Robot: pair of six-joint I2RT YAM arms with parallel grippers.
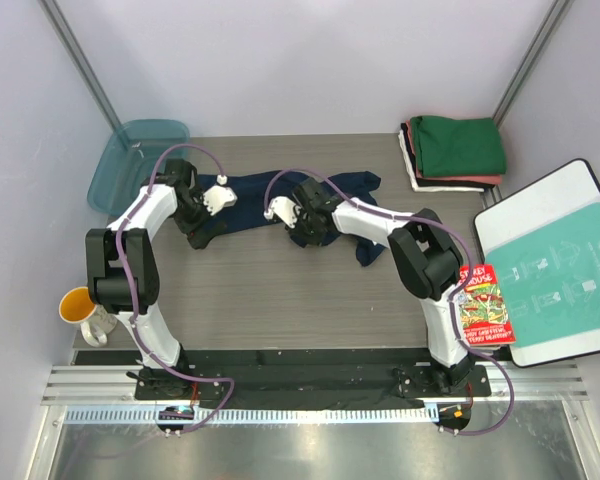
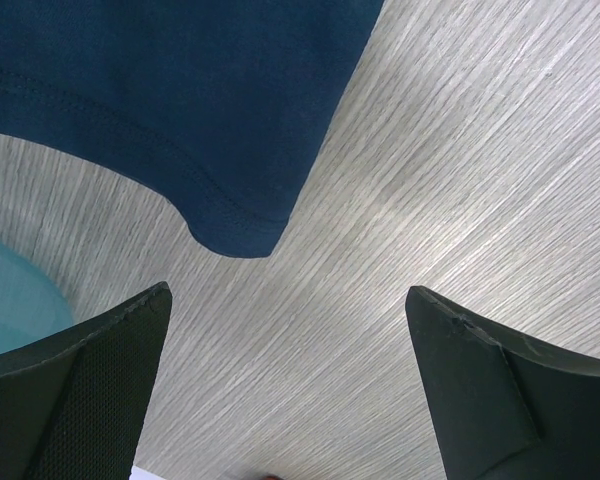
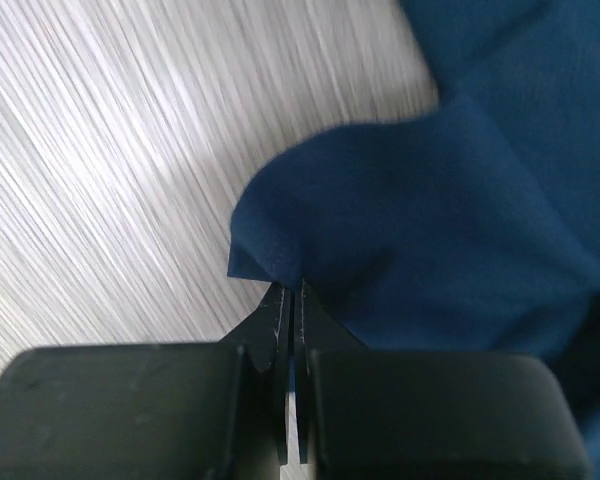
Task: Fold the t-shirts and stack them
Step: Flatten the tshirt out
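Observation:
The dark navy t-shirt [image 1: 250, 200] lies crumpled across the middle of the table. My left gripper [image 1: 198, 222] is at its left end. In the left wrist view this gripper [image 2: 287, 292] is open and empty over bare table, with a hemmed corner of the navy shirt [image 2: 210, 120] just ahead of it. My right gripper [image 1: 308, 230] is at the shirt's middle. In the right wrist view it [image 3: 288, 290] is shut on a fold of the navy cloth [image 3: 430, 220]. A stack of folded shirts, green on top [image 1: 458, 145] over salmon-red and white, sits at the back right.
A teal plastic bin [image 1: 140, 160] stands at the back left and shows in the left wrist view [image 2: 10, 290]. A yellow mug [image 1: 77, 305] is at the near left. A white board with a teal-printed bag [image 1: 555, 265] and a red packet [image 1: 485, 305] are at the right.

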